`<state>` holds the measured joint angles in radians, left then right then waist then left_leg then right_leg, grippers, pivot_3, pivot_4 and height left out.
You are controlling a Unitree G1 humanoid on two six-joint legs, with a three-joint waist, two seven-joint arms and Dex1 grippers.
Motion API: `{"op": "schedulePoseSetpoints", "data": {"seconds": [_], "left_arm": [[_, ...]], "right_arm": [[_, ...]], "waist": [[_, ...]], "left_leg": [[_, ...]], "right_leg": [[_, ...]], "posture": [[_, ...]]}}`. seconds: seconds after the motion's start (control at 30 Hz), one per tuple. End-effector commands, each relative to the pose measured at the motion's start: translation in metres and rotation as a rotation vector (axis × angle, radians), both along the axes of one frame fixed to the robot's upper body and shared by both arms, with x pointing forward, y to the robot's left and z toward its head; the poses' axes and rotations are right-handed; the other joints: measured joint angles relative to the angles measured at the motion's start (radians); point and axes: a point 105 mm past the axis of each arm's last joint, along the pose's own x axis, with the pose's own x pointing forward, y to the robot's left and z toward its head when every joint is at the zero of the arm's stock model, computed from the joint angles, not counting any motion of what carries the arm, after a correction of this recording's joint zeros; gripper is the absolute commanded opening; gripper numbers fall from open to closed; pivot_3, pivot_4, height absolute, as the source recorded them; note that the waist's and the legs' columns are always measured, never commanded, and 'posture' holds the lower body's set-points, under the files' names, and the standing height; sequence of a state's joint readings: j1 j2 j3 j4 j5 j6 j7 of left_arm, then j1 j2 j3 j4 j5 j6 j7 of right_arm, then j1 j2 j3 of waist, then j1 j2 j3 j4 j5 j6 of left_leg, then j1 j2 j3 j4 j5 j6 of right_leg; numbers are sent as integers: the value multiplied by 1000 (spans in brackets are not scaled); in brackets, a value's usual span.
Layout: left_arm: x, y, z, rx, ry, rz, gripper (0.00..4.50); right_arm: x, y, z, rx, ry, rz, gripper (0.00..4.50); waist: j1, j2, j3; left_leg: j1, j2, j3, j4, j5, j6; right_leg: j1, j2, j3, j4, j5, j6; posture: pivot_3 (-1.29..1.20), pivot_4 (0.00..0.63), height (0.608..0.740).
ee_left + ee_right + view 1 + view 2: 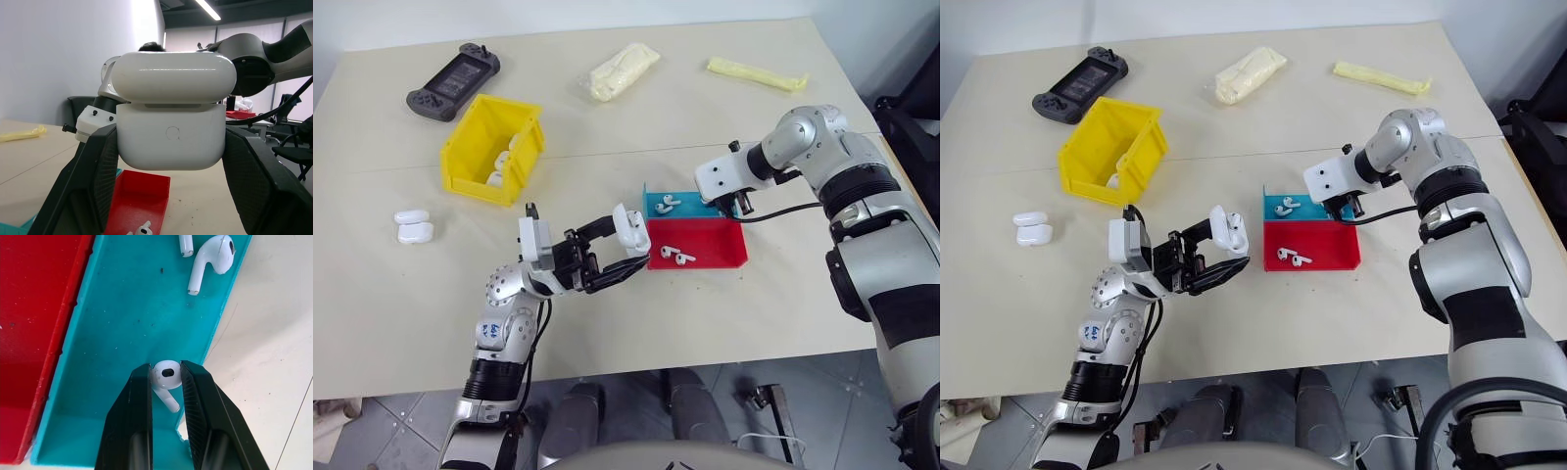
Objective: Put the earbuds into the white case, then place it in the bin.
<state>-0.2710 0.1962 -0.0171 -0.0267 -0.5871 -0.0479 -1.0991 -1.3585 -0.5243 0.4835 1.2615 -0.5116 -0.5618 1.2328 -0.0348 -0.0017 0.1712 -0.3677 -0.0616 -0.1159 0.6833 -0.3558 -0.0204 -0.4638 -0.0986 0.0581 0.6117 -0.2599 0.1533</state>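
Right wrist view: right pincer (165,377) pinching earbud (164,380) inside blue tray (122,333), ready to lift. Left pincer (619,257) clamps white case (628,229), lid open, held up beside tray to receive it. Yellow bin (470,147) well apart on bench (724,108).

Two white cases are counted outside the bin: one (628,227) held up and one (413,226) lying on the tabletop (724,108). One yellow bin (492,149), one blue tray (656,203) and one red tray (707,245) are seen. Two earbuds (678,256) are counted in the red tray and three (208,259) in the blue. One black console (453,80) and two pale yellow packets (623,70) are also counted.
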Motion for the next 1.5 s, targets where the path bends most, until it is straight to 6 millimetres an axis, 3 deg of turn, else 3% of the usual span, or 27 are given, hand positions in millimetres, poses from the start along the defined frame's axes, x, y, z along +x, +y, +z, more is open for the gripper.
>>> {"op": "schedulePoseSetpoints", "data": {"seconds": [0.03, 0.17, 0.33, 0.53, 0.73, 1.0, 1.3, 1.5], "left_arm": [[-4, -1, 11, -22, -54, -4, 2774], [-5, -5, 11, -22, -53, -23, 2774], [-4, -9, 11, -20, -48, -49, 2774], [-3, -16, 10, -11, -33, -106, 2774], [0, -18, 9, 2, -28, -139, 2774], [6, -25, 12, -2, -25, -161, 2774], [9, -35, 15, -5, 16, -177, 2774], [11, -39, 18, -9, 12, -184, 2774]], "right_arm": [[0, 3, 11, 72, -11, -1, 472], [-2, 3, 46, 291, -28, -12, 472], [-21, -10, 70, 546, 30, -7, 472], [-65, -47, 52, 731, 90, -118, 472], [-106, -57, 33, 914, 120, -252, 472], [-146, -25, 49, 1247, 277, -269, 472], [-160, 2, 79, 1534, 564, -271, 472], [-166, 21, 92, 1609, 710, -220, 472]], "waist": [[0, 0, 0], [1, 0, 0], [9, 0, 0], [27, 0, 0], [35, 1, 0], [43, 1, 0], [59, 0, 0], [58, 0, 0]], "left_leg": [[0, 0, 0, 0, 0, 0], [0, 0, 0, 0, 0, 0], [-1, 0, -1, 1, 0, 0], [-2, 0, -1, 1, 0, 0], [1, -2, 2, 2, 0, 0], [1, -2, 2, 2, 0, 1], [0, -1, 2, 3, 0, 1], [0, -1, 2, 3, 0, 1]], "right_leg": [[0, 0, 0, 0, 0, 0], [0, 0, 0, 0, 0, 0], [0, 0, -1, -1, 0, 0], [1, -1, -1, 0, 0, 0], [1, 1, 2, 2, 0, 0], [1, -1, 2, 1, 0, 1], [2, -1, 2, 0, 0, 1], [2, 0, 2, 1, 1, 1]], "posture": [[0, 150, 740], [0, 150, 740], [0, 150, 740], [0, 150, 740], [0, 150, 740], [0, 150, 740], [0, 150, 740], [0, 150, 740]]}}
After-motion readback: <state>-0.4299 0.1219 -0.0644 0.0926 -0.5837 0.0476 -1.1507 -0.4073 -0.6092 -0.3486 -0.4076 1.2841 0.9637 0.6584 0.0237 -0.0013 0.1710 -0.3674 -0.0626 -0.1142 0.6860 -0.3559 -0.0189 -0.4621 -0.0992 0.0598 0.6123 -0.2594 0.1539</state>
